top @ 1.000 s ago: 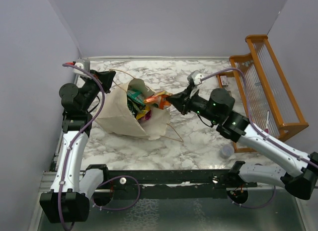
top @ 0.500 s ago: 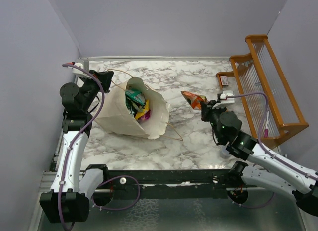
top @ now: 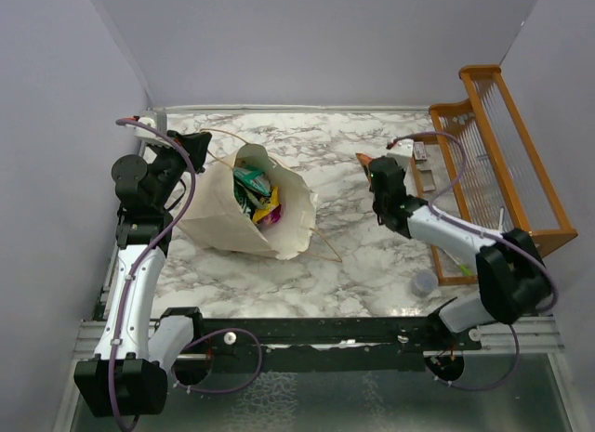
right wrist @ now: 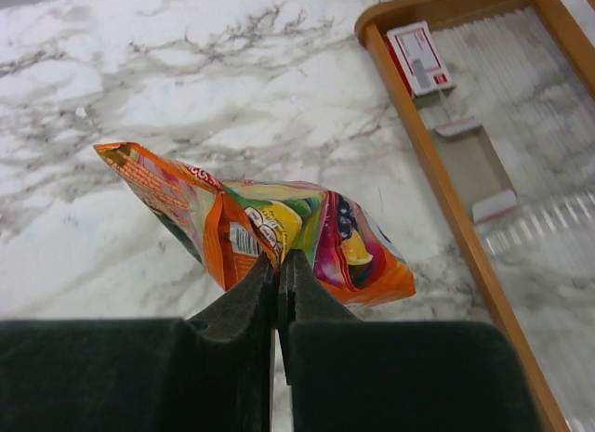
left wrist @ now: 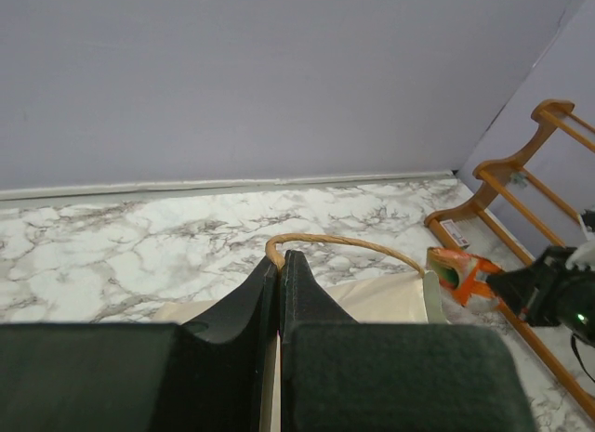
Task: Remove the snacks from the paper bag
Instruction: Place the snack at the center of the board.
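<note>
The paper bag lies tipped on the marble desk, and green, yellow and purple snacks show in its open mouth. At the bag's far left corner the left gripper is pinched closed on a tan loop handle. Well to the right of the bag, the right gripper is clamped on an orange snack packet, held outside the bag. Farther right stands an orange wooden rack holding a red-and-white card. A small grey cap sits right of the bag on the near side. The packet shows a barcode and fruit pictures, but its brand and the card's print are unreadable.
</note>
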